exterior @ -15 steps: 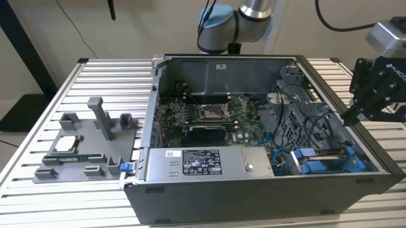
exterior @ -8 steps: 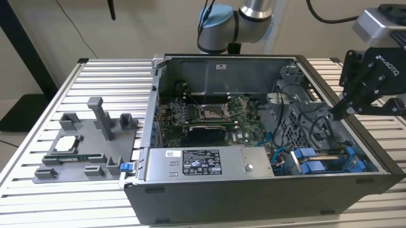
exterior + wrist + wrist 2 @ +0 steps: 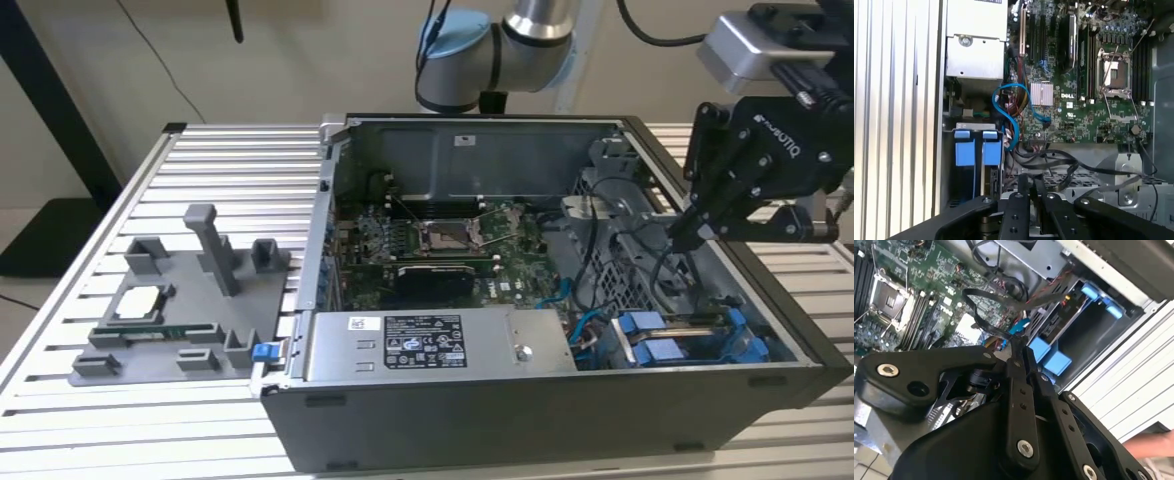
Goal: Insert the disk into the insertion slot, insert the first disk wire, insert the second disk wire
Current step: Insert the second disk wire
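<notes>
**Gripper pinched on a black cable above the drive bay corner**

In the exterior view we see the open computer case (image 3: 561, 330) lying on a slatted table (image 3: 80, 250). The gripper (image 3: 683, 238) hangs over the side of the case toward the exterior view's right, above the perforated metal cage (image 3: 627, 270). Below it, at the case's near corner on that side, sits the insertion slot (image 3: 694, 345), with blue plastic tabs (image 3: 654, 350) showing in it. We cannot tell from here whether the disk lies inside the bay. The silver power-supply box (image 3: 427, 345) sits beside the slot toward the exterior view's left, and the motherboard (image 3: 427, 240) lies behind it. A grey fixture tray (image 3: 187, 310) rests on the table outside the case.

In the second wrist view the fingers (image 3: 1016, 385) are drawn together, nipping a flat black cable (image 3: 989, 310) that loops out over the motherboard. The slot (image 3: 1089, 335) lies just beyond the fingertips.

In the first wrist view the fingers (image 3: 1021, 187) stand close together over a tangle of black wires (image 3: 1064, 165). The slot's blue tabs (image 3: 978, 150) are nearby, and a blue cable (image 3: 1009, 110) curls between them and the board.
</notes>
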You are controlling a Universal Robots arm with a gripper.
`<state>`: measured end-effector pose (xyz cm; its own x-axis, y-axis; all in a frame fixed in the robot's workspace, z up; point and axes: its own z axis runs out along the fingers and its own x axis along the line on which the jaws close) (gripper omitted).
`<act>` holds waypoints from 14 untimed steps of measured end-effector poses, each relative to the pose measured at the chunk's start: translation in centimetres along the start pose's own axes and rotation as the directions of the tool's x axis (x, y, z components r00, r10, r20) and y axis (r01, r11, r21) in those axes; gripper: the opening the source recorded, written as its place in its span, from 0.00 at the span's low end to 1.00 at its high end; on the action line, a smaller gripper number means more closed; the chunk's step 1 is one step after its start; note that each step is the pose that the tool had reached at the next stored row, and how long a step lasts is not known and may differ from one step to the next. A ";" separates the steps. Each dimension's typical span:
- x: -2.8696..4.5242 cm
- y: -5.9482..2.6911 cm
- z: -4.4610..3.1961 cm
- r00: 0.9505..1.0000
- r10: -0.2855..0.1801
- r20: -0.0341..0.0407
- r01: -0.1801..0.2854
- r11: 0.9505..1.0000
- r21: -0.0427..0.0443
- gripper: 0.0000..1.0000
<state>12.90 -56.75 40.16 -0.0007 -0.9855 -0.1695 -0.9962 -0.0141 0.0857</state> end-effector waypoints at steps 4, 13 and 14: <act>0.05 0.30 0.21 1.000 0.001 -0.011 -0.001 1.000 -0.001 0.00; 0.12 0.28 0.52 0.998 0.006 -0.065 -0.006 1.000 -0.003 0.00; 0.12 0.28 0.52 0.998 0.006 -0.065 -0.006 1.000 -0.003 0.00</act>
<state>12.58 -56.78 39.65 -0.0011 -0.9945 -0.1045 -0.9959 -0.0084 0.0902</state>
